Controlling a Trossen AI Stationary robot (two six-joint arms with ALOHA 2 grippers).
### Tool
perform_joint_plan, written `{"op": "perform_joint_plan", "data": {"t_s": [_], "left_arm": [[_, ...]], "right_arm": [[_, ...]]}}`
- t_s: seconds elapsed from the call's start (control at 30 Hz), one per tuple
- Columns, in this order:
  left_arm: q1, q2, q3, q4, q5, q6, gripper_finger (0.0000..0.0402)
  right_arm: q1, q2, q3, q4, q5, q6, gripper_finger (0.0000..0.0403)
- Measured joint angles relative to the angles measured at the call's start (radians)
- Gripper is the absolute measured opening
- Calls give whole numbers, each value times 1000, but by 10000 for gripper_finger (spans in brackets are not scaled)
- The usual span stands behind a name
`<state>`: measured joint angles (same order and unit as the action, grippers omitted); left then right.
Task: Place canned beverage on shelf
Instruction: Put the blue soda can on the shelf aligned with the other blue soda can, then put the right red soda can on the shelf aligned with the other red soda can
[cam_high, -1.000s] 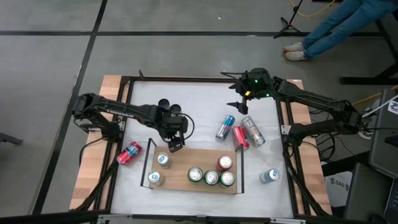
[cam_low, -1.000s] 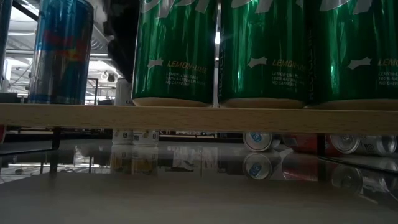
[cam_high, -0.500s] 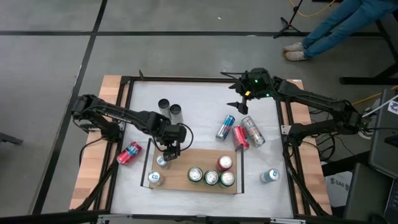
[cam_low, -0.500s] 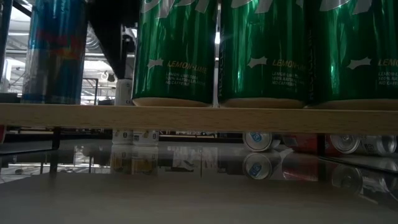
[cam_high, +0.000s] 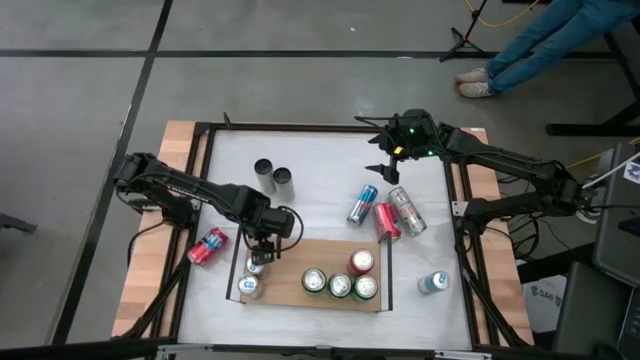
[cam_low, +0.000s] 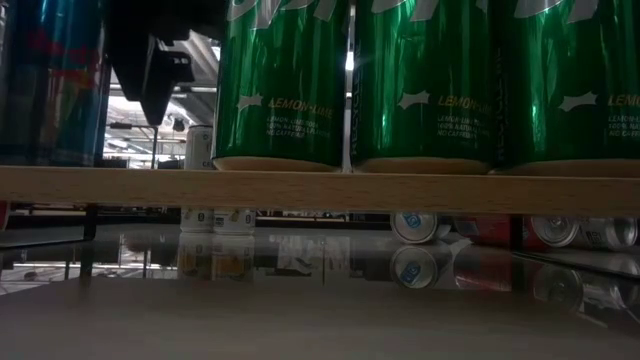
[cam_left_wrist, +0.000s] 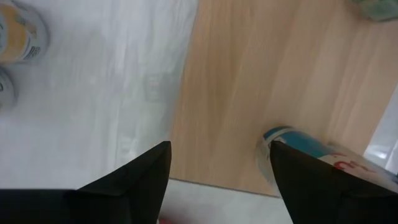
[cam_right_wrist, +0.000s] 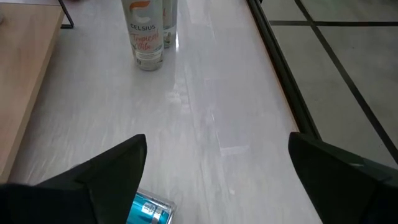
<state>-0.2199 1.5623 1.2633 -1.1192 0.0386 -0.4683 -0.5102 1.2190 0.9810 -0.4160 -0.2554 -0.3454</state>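
The shelf (cam_high: 305, 256) is a light wooden board near the table's front, and it carries several upright cans: green ones (cam_high: 340, 285), a red one (cam_high: 360, 261) and a blue can (cam_high: 257, 264) at its left end. My left gripper (cam_high: 263, 243) points straight down over that left end, open, with bare board (cam_left_wrist: 249, 74) between its fingers and the blue can (cam_left_wrist: 292, 146) right beside one finger. In the low view the gripper (cam_low: 150, 70) hangs next to the blue can (cam_low: 50, 80). My right gripper (cam_high: 378, 158) waits open at the far right above the table. My left gripper comes from above, pointing down, and one finger (cam_left_wrist: 317, 180) stands against the blue can's side near its top rim (cam_left_wrist: 273, 135). The finger covers the spot, so I cannot tell for sure that they touch. The can stands upright on the shelf.
Two white cans (cam_high: 273, 175) stand at the far left of the table. A blue can (cam_high: 362, 204), a red one (cam_high: 386, 220) and a silver one (cam_high: 407, 210) lie right of centre. One can (cam_high: 433, 283) stands near the right edge, and a red one (cam_high: 208, 245) lies left of the shelf.
My left gripper has travelled from beside the two white cans toward the table's near edge, out over the shelf's left end, and has rolled a little. The blue can beside it has slid slightly toward the near left and stayed upright.
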Motion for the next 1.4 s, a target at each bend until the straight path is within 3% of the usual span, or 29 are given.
{"op": "perform_joint_plan", "data": {"t_s": [0.4,0.8,1.17,1.4], "left_arm": [[5,0,0,-25,5,-8,264],[89,0,8,0,-2,-22,264],[162,0,181,18,-98,71,264],[240,0,246,35,-108,62,264]], "right_arm": [[0,0,0,-5,0,0,381],[0,0,0,-5,0,0,381],[-1,-3,0,-12,1,1,381],[-1,-37,0,-138,91,73,381]]}}
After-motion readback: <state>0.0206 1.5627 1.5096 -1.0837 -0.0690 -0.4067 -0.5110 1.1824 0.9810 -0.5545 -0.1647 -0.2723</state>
